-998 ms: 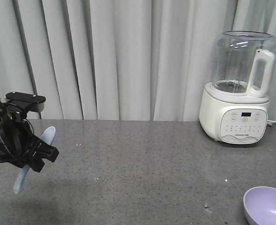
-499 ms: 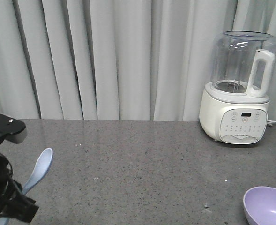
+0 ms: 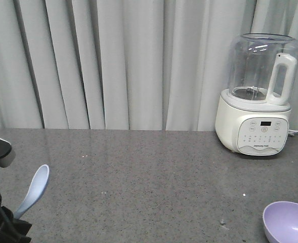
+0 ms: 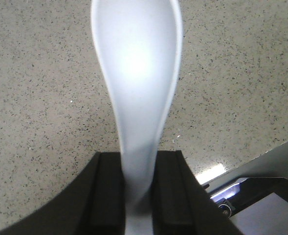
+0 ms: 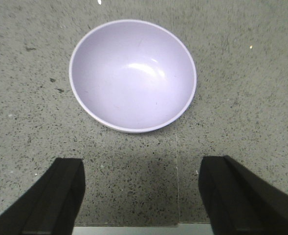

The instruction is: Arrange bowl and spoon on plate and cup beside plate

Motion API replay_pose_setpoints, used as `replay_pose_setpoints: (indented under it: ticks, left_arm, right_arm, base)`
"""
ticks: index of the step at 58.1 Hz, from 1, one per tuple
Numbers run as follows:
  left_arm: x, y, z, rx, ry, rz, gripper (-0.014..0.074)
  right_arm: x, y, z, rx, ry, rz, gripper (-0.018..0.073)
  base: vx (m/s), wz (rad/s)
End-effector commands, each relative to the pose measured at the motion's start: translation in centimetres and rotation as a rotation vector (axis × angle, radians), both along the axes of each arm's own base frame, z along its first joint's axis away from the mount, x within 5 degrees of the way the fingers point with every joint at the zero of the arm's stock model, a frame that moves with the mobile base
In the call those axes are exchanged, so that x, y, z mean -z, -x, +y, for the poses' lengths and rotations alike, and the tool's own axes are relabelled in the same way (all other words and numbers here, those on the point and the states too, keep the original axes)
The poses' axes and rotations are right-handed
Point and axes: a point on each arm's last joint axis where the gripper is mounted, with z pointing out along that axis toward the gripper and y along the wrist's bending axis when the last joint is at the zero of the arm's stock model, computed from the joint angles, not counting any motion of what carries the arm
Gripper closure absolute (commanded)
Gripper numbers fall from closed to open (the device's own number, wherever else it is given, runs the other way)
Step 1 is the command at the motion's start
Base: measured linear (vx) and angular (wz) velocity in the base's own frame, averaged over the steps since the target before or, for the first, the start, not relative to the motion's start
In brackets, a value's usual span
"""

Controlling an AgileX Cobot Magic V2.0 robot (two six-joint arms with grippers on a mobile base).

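Currently clamping spoon (image 4: 136,93) handle in left gripper (image 4: 138,169); spreading right gripper (image 5: 141,169) fingers wide, bowl (image 5: 132,76) lying at 12 o'clock; blender (image 3: 257,96) panel lettering staying illegible.

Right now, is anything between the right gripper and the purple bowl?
Nothing visible does. The right gripper is open, and only bare counter lies between it and the empty bowl just ahead.

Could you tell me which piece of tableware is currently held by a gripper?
The pale blue spoon, clamped by its handle in the left gripper; the lavender bowl lies free before the open right gripper.
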Motion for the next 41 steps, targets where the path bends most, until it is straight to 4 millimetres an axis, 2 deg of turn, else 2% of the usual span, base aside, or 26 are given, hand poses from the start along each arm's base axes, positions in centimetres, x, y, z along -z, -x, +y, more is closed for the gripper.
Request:
replay_pose_setpoints:
  ticks: [1, 7, 14, 27, 41]
  left_arm:
    - [-1.5, 0.2, -0.1, 0.006, 0.046, -0.087, 0.0450]
    - [-1.5, 0.3, -0.1, 0.006, 0.044, -0.082, 0.0450]
    - [-1.5, 0.3, -0.1, 0.006, 0.044, -0.082, 0.0450]
    - [-1.5, 0.3, -0.1, 0.009, 0.042, -0.084, 0.0450]
    - [-1.5, 0.2, -0.1, 0.009, 0.043, -0.086, 0.0450]
  right_arm:
    - [-1.9, -2.4, -0.5, 0.027, 0.014, -0.041, 0.0020]
    - [-2.3, -4.6, -2.2, 0.103, -0.033, -0.018, 0.0020]
    - [-1.9, -6.5, -4.3, 0.117, -0.095, 0.038, 0.0020]
    - [1.3, -9.1, -8.5, 0.213, -0.217, 0.118, 0.0020]
    - [4.8, -12.3, -9.5, 0.207, -0.284, 0.129, 0.0020]
  base:
    - [0.00, 0.00]
    - [0.00, 0.00]
    - [0.00, 0.00]
    - [0.00, 0.00]
    - [0.00, 0.00]
